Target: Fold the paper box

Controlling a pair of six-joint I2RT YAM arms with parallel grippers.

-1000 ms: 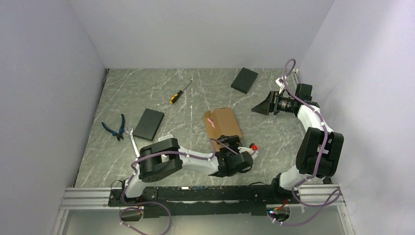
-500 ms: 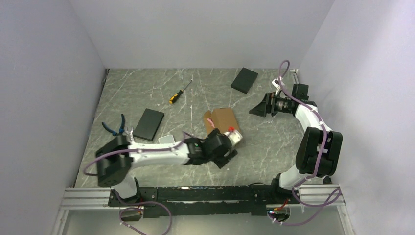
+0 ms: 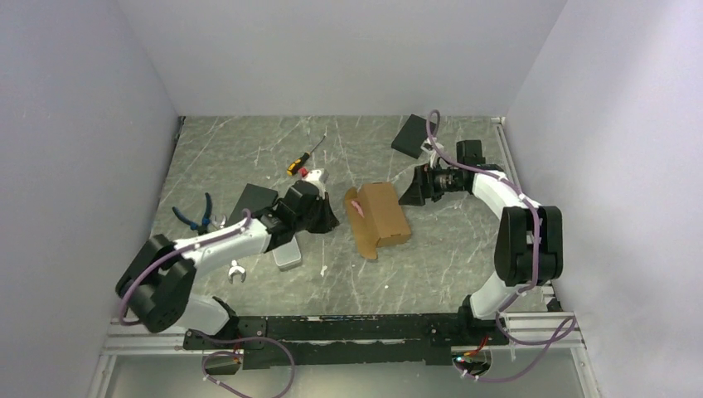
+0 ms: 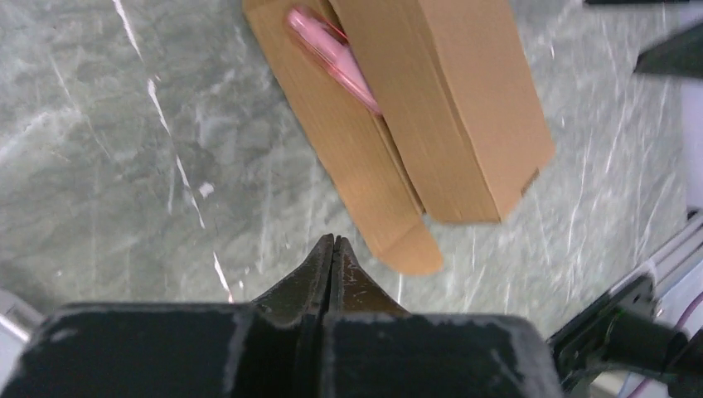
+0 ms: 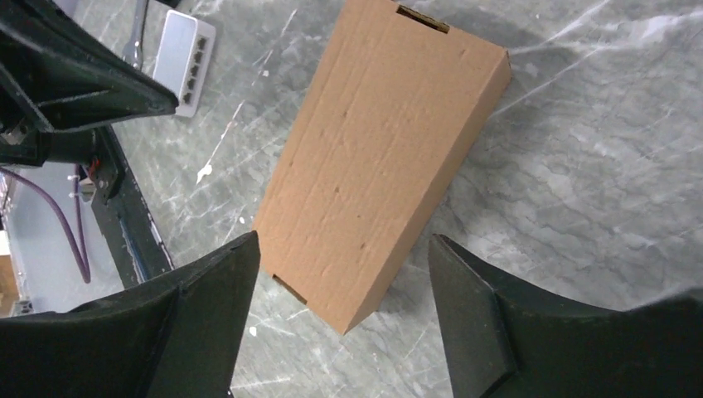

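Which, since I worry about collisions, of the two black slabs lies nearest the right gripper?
The black slab at the far edge, just behind the right gripper; the other slab lies beyond the paper box, near the pliers.

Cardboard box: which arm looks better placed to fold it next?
Probably the left. The left gripper, shut, points at the open flap on its side of the paper box. The right gripper, open, faces the closed top, away from that flap.
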